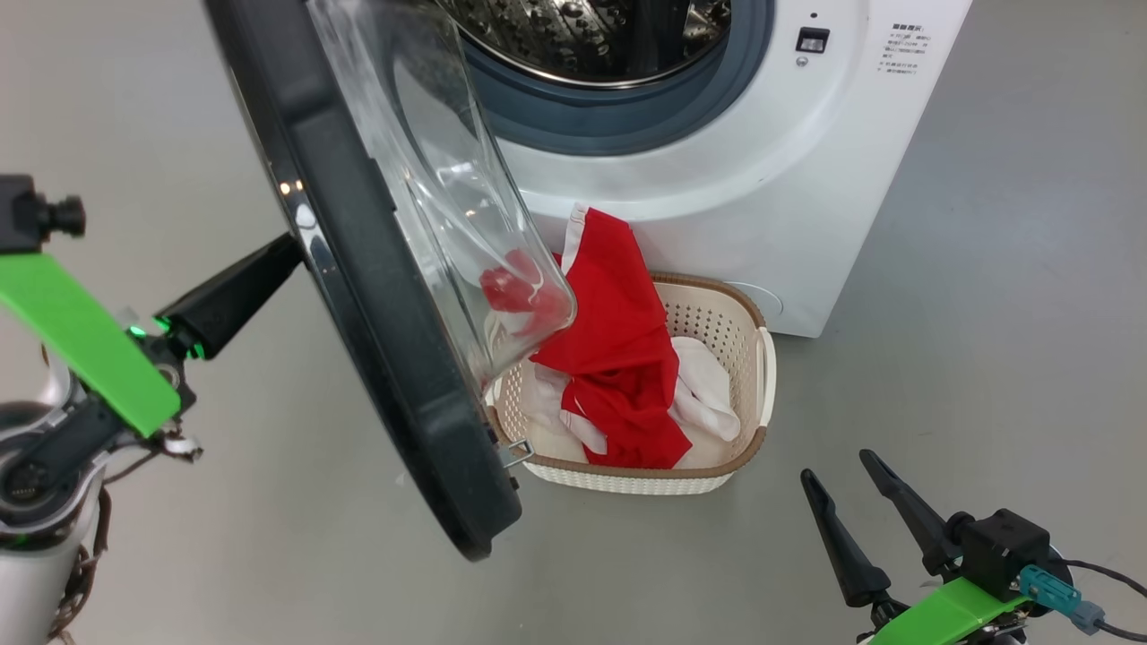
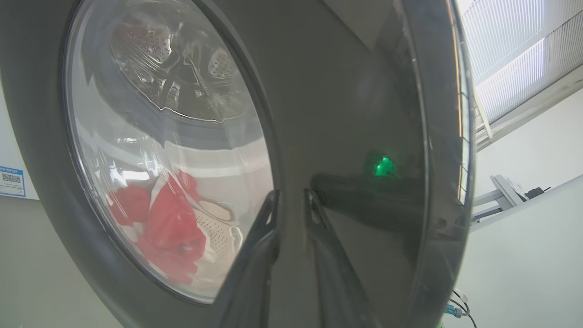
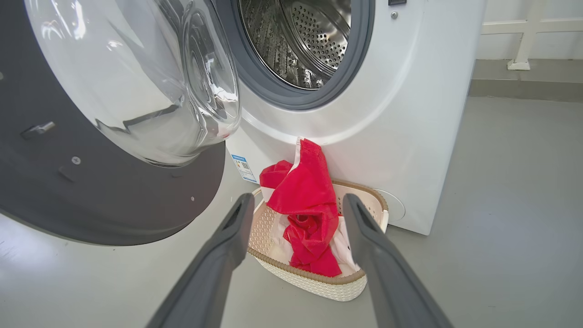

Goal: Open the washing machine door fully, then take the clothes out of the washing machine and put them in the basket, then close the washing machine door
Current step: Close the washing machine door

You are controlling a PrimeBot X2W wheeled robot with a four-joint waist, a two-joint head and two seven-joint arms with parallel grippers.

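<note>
1. The washing machine [image 1: 762,179] [image 3: 410,114] stands on the grey floor [image 1: 986,376] with its steel drum [image 1: 591,36] [image 3: 300,41] exposed inside the grey gasket [image 1: 627,116].
2. The washing machine door [image 1: 385,358] [image 2: 341,114] [image 3: 114,200] is swung out from the opening, and its clear glass bowl [image 1: 439,179] [image 3: 150,82] bulges toward the machine.
3. The left gripper [image 1: 291,251] [image 2: 291,196] has its tips at the outer face of the door's black rim. Its fingers [image 2: 255,255] are drawn nearly together with a slim gap, clasping nothing. A green light reflects in the glossy rim just beyond them.
4. The clothes [image 1: 618,331] [image 3: 305,191], red with white panels, lie heaped in the basket [image 1: 757,439] [image 3: 319,287]. One red piece rises above the rim and leans on the machine's white front.
5. In the left wrist view the clothes [image 2: 168,228] show through the door glass.
6. The basket sits on the floor just in front of the machine, below the opening. In the head view the door's lower edge covers the basket's left end.
7. A small blue label [image 3: 241,167] [image 2: 11,180] is stuck on the machine's front near the basket.
8. The right gripper [image 1: 838,466] [image 3: 298,200] hovers over the floor near the basket with its fingers spread wide and empty, aimed at the basket.
</note>
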